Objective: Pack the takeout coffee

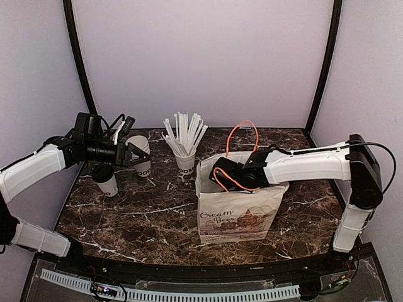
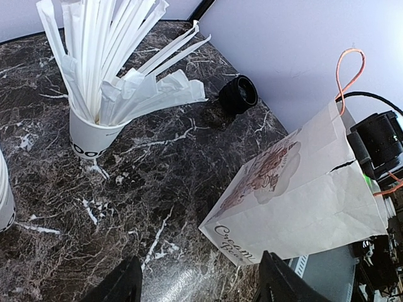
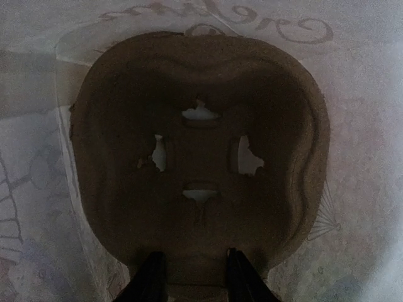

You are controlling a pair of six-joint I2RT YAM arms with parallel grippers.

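Observation:
The takeout coffee (image 1: 106, 179), a small white cup with a black lid, stands at the table's left edge. My left gripper (image 1: 135, 154) hovers just behind and right of it, beside the stacked white cups (image 1: 143, 158). In the left wrist view that gripper (image 2: 200, 286) is open with nothing between its fingers. The white paper bag (image 1: 236, 211) stands upright at centre right. My right gripper (image 1: 221, 173) reaches into its mouth. Inside the bag it (image 3: 196, 277) is shut on the near rim of a brown pulp cup carrier (image 3: 201, 88).
A white cup full of white straws (image 1: 184, 154) stands behind the middle of the table, between the stacked cups and the bag. The bag's orange handle (image 1: 242, 135) sticks up. A small black round object (image 2: 238, 94) lies near the right wall.

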